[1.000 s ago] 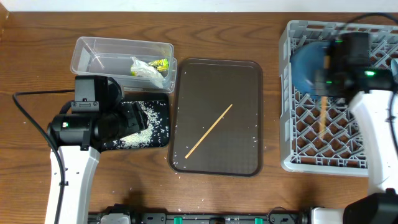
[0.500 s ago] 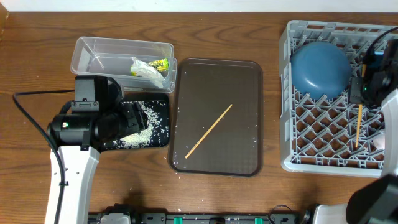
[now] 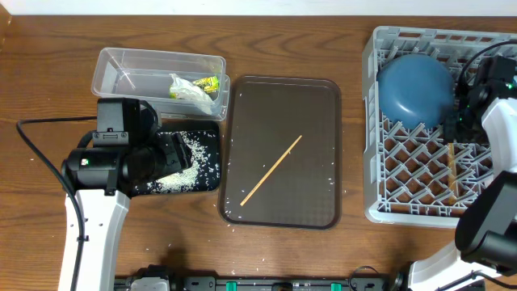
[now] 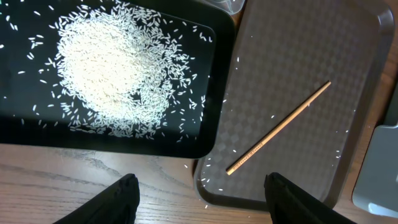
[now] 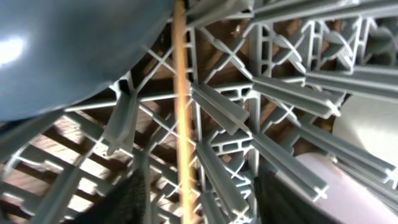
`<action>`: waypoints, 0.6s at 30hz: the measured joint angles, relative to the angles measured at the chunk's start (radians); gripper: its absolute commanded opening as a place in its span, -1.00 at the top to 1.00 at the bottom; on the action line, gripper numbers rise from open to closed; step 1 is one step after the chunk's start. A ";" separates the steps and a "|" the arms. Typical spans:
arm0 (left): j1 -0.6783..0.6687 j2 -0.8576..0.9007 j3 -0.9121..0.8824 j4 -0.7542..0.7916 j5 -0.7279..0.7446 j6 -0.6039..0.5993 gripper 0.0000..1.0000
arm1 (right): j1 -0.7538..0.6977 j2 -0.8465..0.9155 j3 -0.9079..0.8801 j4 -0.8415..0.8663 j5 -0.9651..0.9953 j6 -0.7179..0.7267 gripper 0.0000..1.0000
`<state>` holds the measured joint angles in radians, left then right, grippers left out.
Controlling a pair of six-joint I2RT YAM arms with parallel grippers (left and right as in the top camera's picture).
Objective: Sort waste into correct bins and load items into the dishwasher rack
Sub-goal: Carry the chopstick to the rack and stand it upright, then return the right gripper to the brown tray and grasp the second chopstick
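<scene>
Rack, large square grey plastic crate point(image 3: 373, 162): holds round blue dish point(image 3: 414, 87) at its far left corner. A thin wooden chopstick point(image 5: 181, 124) lies on the lattice between the spread, empty jaws of the right gripper point(image 5: 202, 205). The second wooden chopstick point(image 4: 278, 127) lies diagonally on the brown serving tray point(image 4: 298, 50). White rice grains point(image 4: 112, 68) are heaped in the shallow black tray point(image 4: 37, 134). On the left gripper point(image 4: 199, 196) the jaws are wide and empty.

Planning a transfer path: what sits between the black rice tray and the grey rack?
The brown serving tray, with one wooden chopstick lying diagonally on it, as seen in the overhead view.

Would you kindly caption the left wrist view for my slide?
Open left gripper near black tray of rice; one chopstick lies on the adjacent brown tray.
</scene>
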<state>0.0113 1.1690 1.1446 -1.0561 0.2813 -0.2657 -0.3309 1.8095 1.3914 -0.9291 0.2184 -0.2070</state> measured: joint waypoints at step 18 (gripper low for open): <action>0.000 0.000 0.000 0.000 0.000 0.000 -0.35 | 0.250 -0.295 0.087 0.016 -0.306 0.077 -0.25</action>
<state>0.0113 1.1690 1.1446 -1.0561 0.2813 -0.2657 -0.0807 1.5143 1.4784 -0.9131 -0.0879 -0.1295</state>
